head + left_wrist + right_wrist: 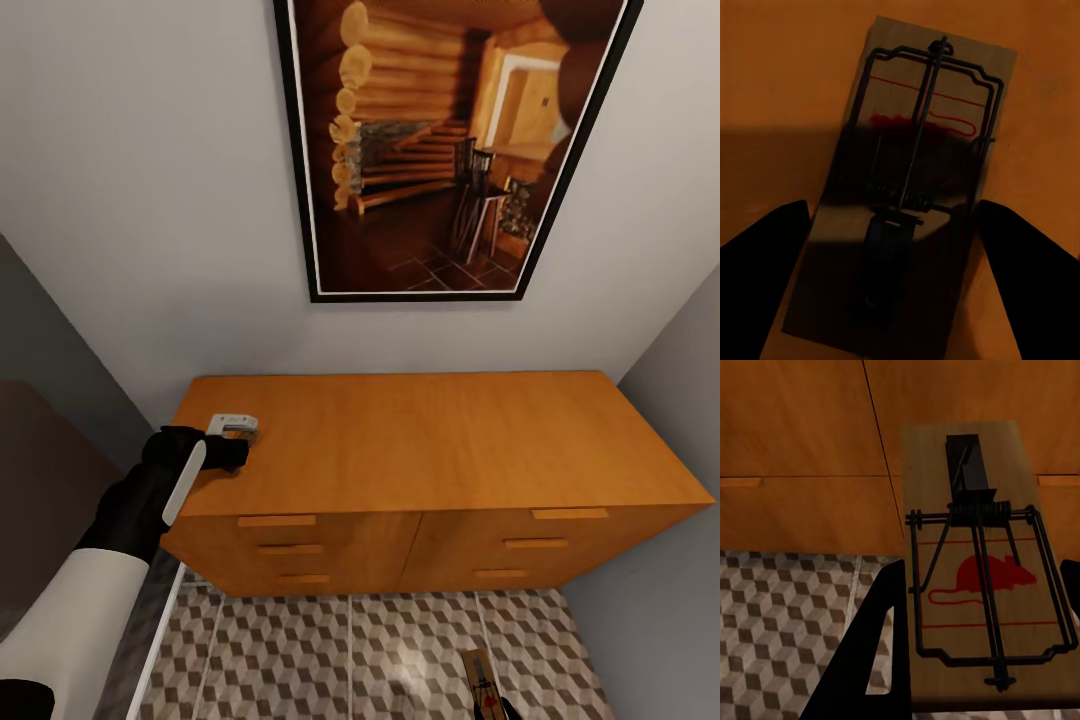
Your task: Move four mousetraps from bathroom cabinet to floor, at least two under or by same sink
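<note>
Pale grey wall [150,200] behind, darker grey side walls left and right. Large black-framed picture [450,150] of log-cabin interior hangs straight on wall. Orange-brown sideboard [430,440] below, against wall. Cube-pattern tile floor [380,650], brown, beige, white. Soft even light.
</note>
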`<state>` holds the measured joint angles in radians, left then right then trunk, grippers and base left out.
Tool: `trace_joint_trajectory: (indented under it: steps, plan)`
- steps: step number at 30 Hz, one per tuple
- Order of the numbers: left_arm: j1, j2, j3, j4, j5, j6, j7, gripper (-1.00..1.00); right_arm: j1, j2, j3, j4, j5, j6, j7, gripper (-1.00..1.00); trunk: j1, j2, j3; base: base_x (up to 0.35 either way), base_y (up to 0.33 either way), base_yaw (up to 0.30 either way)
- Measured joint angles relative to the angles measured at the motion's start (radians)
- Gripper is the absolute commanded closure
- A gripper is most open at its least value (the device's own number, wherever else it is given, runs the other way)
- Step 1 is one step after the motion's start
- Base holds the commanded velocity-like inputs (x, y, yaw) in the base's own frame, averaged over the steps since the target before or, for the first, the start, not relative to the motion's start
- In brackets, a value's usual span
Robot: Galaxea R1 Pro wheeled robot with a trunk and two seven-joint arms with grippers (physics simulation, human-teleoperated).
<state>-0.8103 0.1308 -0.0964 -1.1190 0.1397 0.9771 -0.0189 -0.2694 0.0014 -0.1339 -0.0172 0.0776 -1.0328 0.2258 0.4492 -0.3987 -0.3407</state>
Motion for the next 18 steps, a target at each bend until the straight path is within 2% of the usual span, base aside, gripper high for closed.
trace_joint_trajectory:
  steps: [18]
  plan:
    - [0.001,0.000,0.001,-0.001,0.001,-0.001,-0.001,1.00,0.000,0.000,0.000,0.000,0.000,0.001,0.000,1.00,0.000,0.000,0.000,0.000,0.000,0.000]
